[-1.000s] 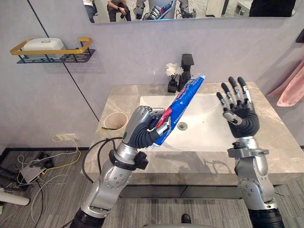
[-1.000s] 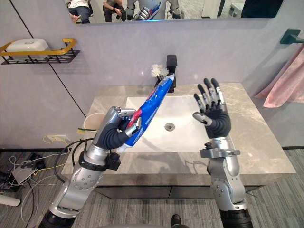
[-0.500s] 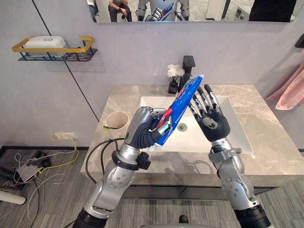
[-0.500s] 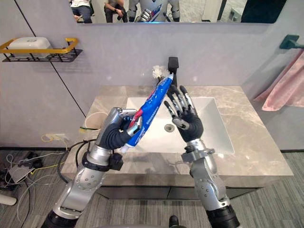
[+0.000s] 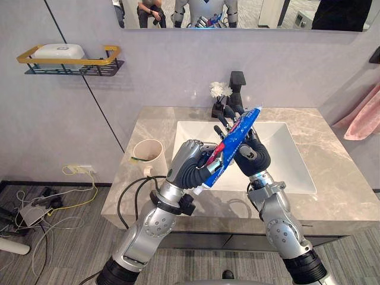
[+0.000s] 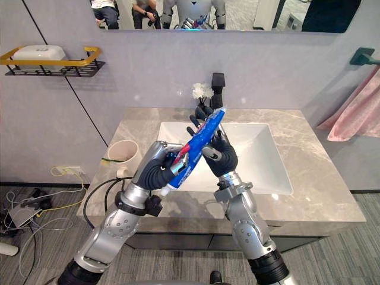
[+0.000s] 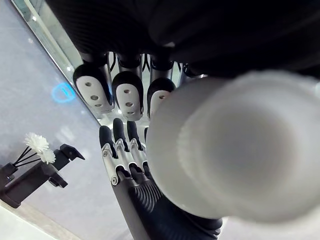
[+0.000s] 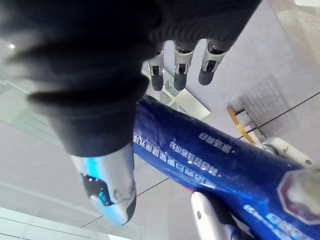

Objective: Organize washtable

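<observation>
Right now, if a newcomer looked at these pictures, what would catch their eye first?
The blue toothpaste tube stands out, held slanted above the sink in the curled fingers of the left robot hand. The right robot hand is open just behind it, fingers straight and pointing up. A pale cup stands on the counter left of the sink.
</observation>
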`<state>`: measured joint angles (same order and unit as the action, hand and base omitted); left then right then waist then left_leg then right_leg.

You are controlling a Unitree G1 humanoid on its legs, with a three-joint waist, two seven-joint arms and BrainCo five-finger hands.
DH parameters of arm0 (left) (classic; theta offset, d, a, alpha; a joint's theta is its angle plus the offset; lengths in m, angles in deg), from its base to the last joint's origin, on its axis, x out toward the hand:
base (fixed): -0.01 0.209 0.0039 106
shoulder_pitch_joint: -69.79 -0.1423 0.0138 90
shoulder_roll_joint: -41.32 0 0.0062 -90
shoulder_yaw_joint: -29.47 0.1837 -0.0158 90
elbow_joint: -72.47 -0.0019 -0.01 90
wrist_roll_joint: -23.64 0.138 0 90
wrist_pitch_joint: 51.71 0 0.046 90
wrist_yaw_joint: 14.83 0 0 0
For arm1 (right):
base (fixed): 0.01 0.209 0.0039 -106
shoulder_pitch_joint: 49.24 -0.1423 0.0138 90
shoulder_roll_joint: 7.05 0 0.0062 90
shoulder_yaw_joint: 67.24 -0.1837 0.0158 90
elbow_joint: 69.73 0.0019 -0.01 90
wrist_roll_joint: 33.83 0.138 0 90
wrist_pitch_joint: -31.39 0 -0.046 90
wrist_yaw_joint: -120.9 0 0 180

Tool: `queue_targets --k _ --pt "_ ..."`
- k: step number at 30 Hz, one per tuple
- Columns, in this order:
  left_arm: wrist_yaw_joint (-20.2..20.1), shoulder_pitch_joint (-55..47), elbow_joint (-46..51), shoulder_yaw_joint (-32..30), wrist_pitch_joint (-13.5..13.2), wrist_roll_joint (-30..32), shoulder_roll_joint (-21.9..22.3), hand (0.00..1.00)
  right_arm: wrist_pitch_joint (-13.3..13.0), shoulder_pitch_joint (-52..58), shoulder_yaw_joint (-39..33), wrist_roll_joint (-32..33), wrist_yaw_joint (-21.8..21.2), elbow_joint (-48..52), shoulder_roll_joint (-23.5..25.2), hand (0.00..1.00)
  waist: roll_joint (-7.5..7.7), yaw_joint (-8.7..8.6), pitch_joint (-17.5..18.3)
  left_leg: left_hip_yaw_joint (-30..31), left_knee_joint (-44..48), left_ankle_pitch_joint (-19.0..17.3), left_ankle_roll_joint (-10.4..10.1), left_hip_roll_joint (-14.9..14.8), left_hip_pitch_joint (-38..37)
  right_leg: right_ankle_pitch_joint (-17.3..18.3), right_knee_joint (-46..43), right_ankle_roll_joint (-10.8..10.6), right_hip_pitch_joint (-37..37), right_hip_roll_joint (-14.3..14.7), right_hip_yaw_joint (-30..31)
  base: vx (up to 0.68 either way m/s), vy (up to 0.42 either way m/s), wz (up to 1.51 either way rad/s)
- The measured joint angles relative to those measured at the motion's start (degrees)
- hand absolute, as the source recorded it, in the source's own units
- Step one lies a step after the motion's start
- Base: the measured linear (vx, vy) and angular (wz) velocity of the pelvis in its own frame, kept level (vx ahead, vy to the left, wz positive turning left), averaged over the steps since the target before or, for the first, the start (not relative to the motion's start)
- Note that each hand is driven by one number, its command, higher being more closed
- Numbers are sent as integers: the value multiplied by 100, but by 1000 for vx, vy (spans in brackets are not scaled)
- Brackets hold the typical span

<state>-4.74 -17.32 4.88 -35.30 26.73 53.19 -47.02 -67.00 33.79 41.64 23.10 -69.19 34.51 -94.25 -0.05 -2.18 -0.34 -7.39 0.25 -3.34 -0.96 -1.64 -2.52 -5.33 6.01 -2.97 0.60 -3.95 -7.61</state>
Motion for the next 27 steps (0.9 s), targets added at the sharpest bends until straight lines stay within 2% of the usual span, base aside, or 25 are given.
queue_targets --k 4,5,22,27 --pt "-2 0 -56 167 2 -1 2 100 2 -41 41 107 0 -111 54 0 4 4 2 2 0 0 1 3 1 0 0 0 0 -3 -2 0 0 0" --pt "-2 0 -68 164 8 -1 1 100 2 -44 41 110 0 -172 54 100 6 3 5 2 0 1 1 3 0 0 0 0 0 -3 -2 0 0 0" --pt "-18 -25 -307 161 11 -183 6 100 8 -88 173 207 -25 -183 63 100 59 3 68 1 -2 1 1 2 6 0 1 0 -10 -2 0 0 0 0" --pt "-18 -48 -370 150 10 -193 12 100 84 -132 184 200 -26 -183 59 100 59 4 68 -2 -15 1 1 1 11 1 1 0 -23 0 4 0 0 0"
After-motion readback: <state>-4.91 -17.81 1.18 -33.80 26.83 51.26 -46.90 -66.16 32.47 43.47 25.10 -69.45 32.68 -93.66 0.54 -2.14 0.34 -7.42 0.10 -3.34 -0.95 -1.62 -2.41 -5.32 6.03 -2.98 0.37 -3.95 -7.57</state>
